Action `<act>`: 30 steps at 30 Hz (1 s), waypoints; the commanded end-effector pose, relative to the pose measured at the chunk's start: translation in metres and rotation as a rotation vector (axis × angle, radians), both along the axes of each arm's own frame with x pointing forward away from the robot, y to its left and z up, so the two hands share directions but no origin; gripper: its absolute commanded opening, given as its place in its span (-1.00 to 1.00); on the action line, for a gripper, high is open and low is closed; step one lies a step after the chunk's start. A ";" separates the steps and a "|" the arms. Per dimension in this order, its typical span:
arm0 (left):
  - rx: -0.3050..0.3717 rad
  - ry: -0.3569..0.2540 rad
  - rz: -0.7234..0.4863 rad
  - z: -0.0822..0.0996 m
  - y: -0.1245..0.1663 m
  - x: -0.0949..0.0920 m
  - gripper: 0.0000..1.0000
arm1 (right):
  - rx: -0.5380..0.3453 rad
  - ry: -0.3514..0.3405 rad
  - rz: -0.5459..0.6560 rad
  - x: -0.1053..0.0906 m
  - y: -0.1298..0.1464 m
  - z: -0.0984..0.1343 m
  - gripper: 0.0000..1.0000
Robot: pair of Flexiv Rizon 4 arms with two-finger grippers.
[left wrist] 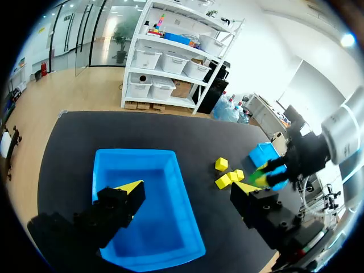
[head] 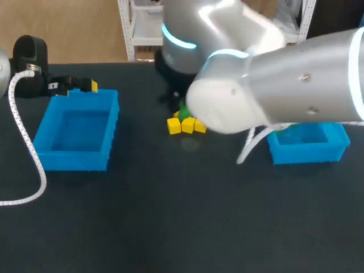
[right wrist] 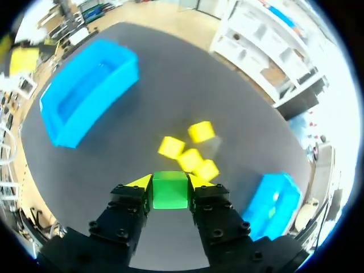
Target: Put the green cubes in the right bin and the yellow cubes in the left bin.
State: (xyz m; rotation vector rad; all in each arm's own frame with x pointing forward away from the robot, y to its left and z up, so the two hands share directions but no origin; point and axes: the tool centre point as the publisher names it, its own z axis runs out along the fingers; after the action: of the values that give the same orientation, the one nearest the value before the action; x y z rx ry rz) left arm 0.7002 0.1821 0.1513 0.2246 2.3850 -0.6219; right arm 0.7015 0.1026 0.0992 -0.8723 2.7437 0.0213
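Right now, your right claw (right wrist: 170,181) is clamped on a small green cube (right wrist: 170,192), with both yellow-tipped fingers pressing its sides. Four small yellow cubes (right wrist: 189,159) lie clustered just ahead of it on the dark table (right wrist: 227,102), with the blue plastic right bin (right wrist: 282,196) near them. Your left claw (left wrist: 187,189) hangs wide open and empty over the blue plastic left bin (left wrist: 170,227).

Right arm (head: 296,79) holds a green cube (right wrist: 170,189) in its jaws mid-table; left arm (head: 29,60) has jaws wide apart.
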 end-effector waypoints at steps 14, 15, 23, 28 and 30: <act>-0.008 -0.006 -0.006 -0.001 0.002 0.000 1.00 | 0.100 -0.121 -0.400 0.029 -0.169 0.023 -1.00; -0.008 -0.006 -0.006 -0.001 0.002 0.000 1.00 | 0.097 -0.118 -0.426 0.030 -0.178 0.020 -1.00; -0.008 -0.006 -0.006 -0.001 0.002 0.000 1.00 | 0.169 -0.047 -0.635 0.041 -0.243 -0.002 -1.00; -0.008 -0.006 -0.006 -0.001 0.002 0.000 1.00 | 0.217 -0.015 -0.706 0.047 -0.264 -0.009 -1.00; -0.008 -0.006 -0.006 -0.001 0.002 0.000 1.00 | 0.231 -0.007 -0.723 0.050 -0.268 -0.011 -1.00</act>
State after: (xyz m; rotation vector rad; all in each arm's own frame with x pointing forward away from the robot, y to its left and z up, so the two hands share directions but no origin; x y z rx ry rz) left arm 0.7002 0.1821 0.1513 0.2246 2.3850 -0.6219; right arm 0.7542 -0.1535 0.0914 0.1960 2.8563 0.1579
